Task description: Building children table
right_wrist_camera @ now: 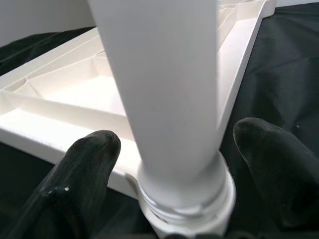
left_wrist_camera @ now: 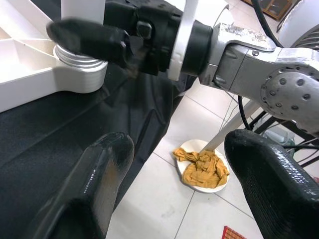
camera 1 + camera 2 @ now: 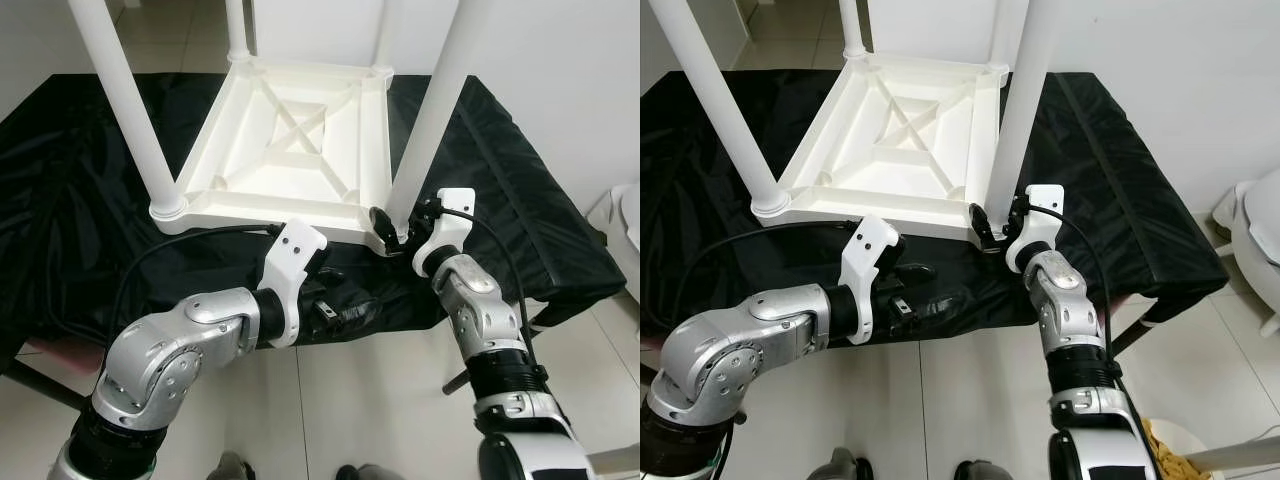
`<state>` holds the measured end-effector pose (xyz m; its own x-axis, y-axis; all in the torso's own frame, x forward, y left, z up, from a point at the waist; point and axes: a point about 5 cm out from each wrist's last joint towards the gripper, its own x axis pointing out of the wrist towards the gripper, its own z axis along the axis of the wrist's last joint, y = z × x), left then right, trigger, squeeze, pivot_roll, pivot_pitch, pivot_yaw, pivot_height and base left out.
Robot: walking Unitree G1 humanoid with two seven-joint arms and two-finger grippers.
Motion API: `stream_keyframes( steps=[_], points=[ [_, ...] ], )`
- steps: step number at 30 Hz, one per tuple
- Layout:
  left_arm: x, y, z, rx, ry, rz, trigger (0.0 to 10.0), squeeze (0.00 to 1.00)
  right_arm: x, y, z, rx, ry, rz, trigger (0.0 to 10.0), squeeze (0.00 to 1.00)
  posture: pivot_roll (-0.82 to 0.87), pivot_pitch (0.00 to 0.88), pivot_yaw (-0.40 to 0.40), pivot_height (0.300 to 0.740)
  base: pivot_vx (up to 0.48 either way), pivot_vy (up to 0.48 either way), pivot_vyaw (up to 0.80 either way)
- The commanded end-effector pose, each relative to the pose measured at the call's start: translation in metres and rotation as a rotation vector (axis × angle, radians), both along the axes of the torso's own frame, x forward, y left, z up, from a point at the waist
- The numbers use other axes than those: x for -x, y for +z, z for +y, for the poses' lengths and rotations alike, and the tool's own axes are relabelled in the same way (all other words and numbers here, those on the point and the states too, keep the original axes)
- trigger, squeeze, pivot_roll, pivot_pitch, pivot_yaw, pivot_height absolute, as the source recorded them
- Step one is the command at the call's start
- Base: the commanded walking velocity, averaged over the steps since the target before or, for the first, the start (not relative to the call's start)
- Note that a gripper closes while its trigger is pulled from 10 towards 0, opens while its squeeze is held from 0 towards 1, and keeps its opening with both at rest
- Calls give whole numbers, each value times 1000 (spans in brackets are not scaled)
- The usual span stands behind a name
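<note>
On black cloth (image 3: 90, 180) the tabletop (image 3: 290, 140) lay upside down, four legs up. Right gripper (image 1: 169, 164) sat at the base of the near-right leg (image 3: 430, 110), fingers apart on either side of it, not closed on it. Left gripper (image 2: 169, 169) hovered just beside, fingers spread, holding nothing. Judgement: the leg was being seated or tightened. Best to close squarely low on the leg, keep it upright, turn without shifting the tabletop; left could steady the rim.

white table (image 3: 290, 150) upturned (legs up), on cloth
</note>
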<state>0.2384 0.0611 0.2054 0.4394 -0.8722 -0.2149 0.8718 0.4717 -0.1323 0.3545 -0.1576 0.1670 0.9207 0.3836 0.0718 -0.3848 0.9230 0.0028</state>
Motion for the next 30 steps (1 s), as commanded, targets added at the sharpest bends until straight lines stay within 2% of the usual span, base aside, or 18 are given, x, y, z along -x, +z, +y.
stream_keyframes(
  steps=[1, 6, 8, 11, 20, 21, 22, 23, 24, 25, 26, 30],
  points=[
    [1, 0, -2, -2, -24, -2, 10000, 0, -1, -3, -3, 35, 66, -1, 10000, 0, -11, 80, -12, 740, 0, 0, 0],
    [1, 0, -2, -3, -27, -3, 10000, 0, -5, 0, -14, 90, 133, -11, 10000, 0, -9, 75, -11, 740, 0, 0, 0],
    [1, 1, -2, -4, -30, -6, 10000, 0, -13, 7, -23, 118, 180, -25, 10000, 0, -2, 67, -10, 740, 0, 0, 0],
    [1, 1, -2, -5, -31, -9, 10000, 0, -17, 11, -26, 128, 210, -29, 10000, 0, 2, 64, -10, 740, 0, 0, 0],
    [2, 2, 0, -10, -31, -12, 10000, 0, -26, 13, -19, 177, 274, -10, 10000, 0, 13, 62, -5, 740, 0, 0, 0],
    [2, 2, 0, -11, -30, -13, 10000, 0, -27, 11, -15, 190, 291, 12, 9490, 0, 18, 64, -2, 740, 0, 0, 0],
    [2, 2, 0, -12, -30, -13, 10000, 0, -28, 8, -12, 203, 303, 26, 2667, 0, 21, 66, -3, 740, 0, 0, 0],
    [2, 2, 0, -12, -30, -13, 10000, 0, -28, 8, -12, 203, 303, 26, 2667, 0, 21, 66, -3, 740, 0, 0, 0],
    [2, 3, 0, -12, -29, -13, 10000, 0, -28, 6, -10, 212, 310, 35, 941, 0, 22, 67, -3, 740, 0, 0, 0],
    [2, 3, 0, -12, -29, -13, 10000, 0, -28, 6, -10, 212, 310, 35, 941, 0, 22, 67, -3, 740, 0, 0, 0],
    [3, 3, 0, -12, -28, -13, 10000, 0, -28, 5, -9, 222, 314, 45, 0, 0, 25, 70, -4, 740, 0, 0, 0],
    [3, 3, 1, -13, -25, -13, 10000, 0, -29, 4, -8, 229, 317, 53, 0, 0, 27, 72, -4, 740, 0, 0, 0]
  ],
)
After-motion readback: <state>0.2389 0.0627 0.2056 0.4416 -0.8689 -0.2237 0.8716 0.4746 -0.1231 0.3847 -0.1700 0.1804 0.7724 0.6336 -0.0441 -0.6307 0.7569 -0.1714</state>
